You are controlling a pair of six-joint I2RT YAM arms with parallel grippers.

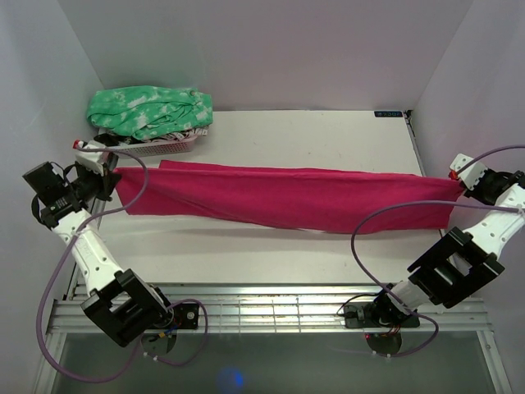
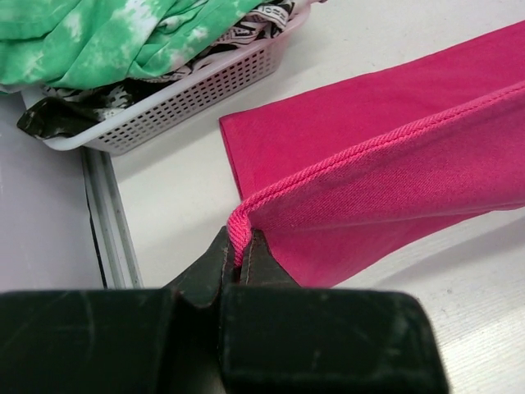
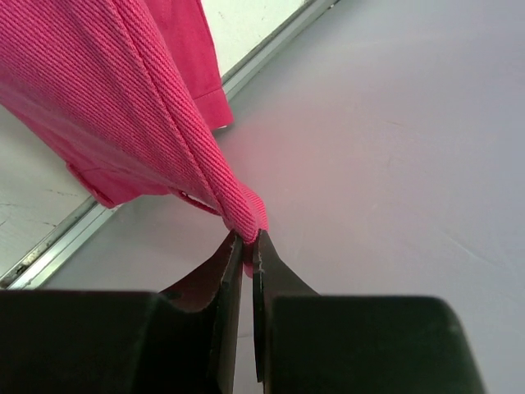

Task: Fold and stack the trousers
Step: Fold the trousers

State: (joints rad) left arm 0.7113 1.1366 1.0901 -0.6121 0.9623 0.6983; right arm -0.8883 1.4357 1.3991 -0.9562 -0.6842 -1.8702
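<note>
Top external view has the trousers [image 1: 287, 197] stretched across the middle of the frame, long axis running left to right between the two arms, part of the cloth lying on the table [image 1: 328, 131]. The left gripper [image 1: 113, 172] is pinched tight on the hemmed corner at mid-left and the right gripper [image 1: 454, 176] on the corner at mid-right. A fold likely means carrying one end across to the other.

You have open white tabletop [image 1: 328, 135] beyond the stretched magenta-pink fabric trousers [image 1: 279, 197]. At their far-left end, a white perforated plastic basket [image 1: 164, 148] heaped with green-and-white clothes [image 1: 148, 111] blocks passage.
</note>
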